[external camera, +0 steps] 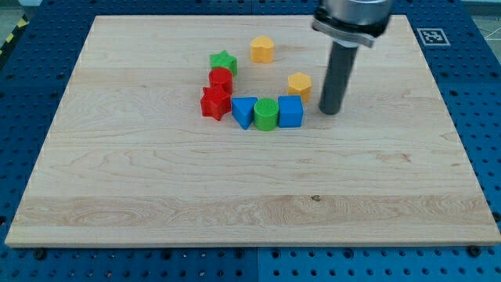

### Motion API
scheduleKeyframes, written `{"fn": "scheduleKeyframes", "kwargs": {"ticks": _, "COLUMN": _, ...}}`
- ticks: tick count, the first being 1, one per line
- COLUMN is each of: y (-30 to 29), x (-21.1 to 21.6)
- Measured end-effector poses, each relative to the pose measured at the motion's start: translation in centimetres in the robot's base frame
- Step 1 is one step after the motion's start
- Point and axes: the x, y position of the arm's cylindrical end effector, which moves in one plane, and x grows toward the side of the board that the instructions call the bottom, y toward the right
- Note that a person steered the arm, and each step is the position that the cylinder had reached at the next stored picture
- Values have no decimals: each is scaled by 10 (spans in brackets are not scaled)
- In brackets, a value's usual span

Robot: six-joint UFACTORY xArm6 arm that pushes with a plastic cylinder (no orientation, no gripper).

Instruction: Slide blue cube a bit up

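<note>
The blue cube (290, 111) sits near the board's middle, at the right end of a row touching a green cylinder (265, 114) and a blue triangular block (243, 112). My tip (330, 110) rests on the board just to the right of the blue cube, with a small gap between them. The rod rises toward the view's top.
A red star (214, 103) and a red cylinder (221, 79) stand left of the row, with a green star (224, 62) above them. A yellow hexagonal block (299, 84) is just above the blue cube. Another yellow block (262, 48) lies farther up. The wooden board (250, 204) sits on a blue pegboard table.
</note>
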Motion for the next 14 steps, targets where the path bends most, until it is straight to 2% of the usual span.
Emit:
{"fn": "scheduleKeyframes", "kwargs": {"ticks": 1, "y": 2, "x": 19}}
{"fn": "scheduleKeyframes", "kwargs": {"ticks": 3, "y": -10, "x": 10}}
{"fn": "scheduleKeyframes", "kwargs": {"ticks": 4, "y": -10, "x": 51}}
{"fn": "scheduleKeyframes", "kwargs": {"ticks": 5, "y": -38, "x": 63}}
{"fn": "scheduleKeyframes", "kwargs": {"ticks": 9, "y": -48, "x": 59}}
{"fn": "scheduleKeyframes", "kwargs": {"ticks": 14, "y": -49, "x": 32}}
